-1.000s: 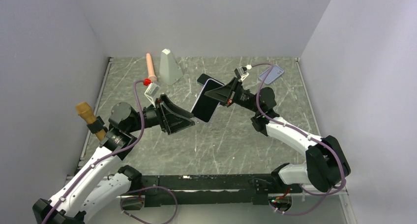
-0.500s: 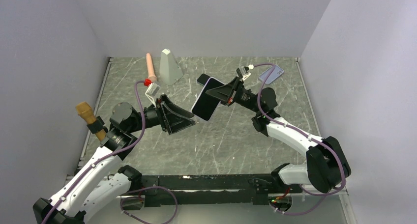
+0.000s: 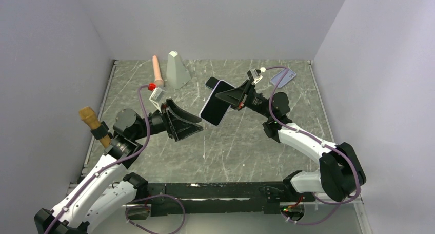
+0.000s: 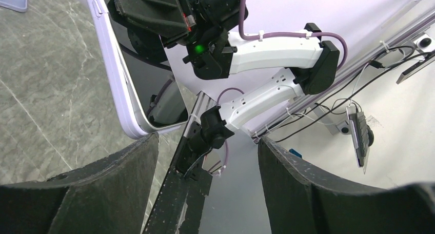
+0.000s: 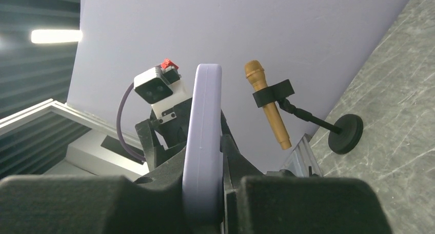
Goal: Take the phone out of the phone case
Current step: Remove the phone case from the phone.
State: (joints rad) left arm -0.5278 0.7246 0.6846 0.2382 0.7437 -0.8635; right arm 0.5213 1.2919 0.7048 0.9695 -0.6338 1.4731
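The right claw clamps the phone midair; the left claw gapes wide just left of its near end.

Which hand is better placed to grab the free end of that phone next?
Left, probably. The right hand is shut on the lilac-edged, dark-screened phone, holding it in the air. The left hand is open and empty, aimed at the phone's free lower end, not touching.
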